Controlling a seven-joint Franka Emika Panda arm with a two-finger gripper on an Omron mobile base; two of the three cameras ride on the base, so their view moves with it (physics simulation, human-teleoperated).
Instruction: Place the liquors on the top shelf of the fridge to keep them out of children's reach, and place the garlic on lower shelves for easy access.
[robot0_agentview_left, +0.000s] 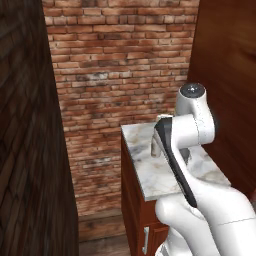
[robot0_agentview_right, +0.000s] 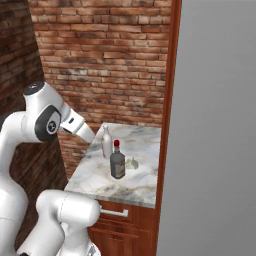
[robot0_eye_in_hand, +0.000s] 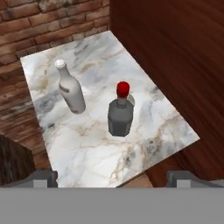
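Both liquors stand upright on a marble counter (robot0_eye_in_hand: 87, 148): a pale cream bottle (robot0_eye_in_hand: 70, 92) (robot0_agentview_right: 106, 142) and a dark grey bottle with a red cap (robot0_eye_in_hand: 120, 113) (robot0_agentview_right: 117, 161). The small off-white garlic (robot0_agentview_right: 133, 162) lies just right of the dark bottle, and in the hand view it peeks out behind that bottle. My gripper (robot0_eye_in_hand: 111, 179) hovers above the counter's near edge, open, with nothing between its fingertips (robot0_eye_in_hand: 43, 177). The fridge shows as a flat grey door (robot0_agentview_right: 215, 125) at the right. Its top shelf and lower shelves are hidden.
A brick wall (robot0_agentview_left: 120, 75) backs the counter. A tall dark wood panel (robot0_agentview_left: 225, 75) borders the counter on its right. Red-brown drawers with a pale handle (robot0_agentview_right: 112, 212) sit under the marble top. A dark brick wall (robot0_agentview_left: 25, 150) closes the left side.
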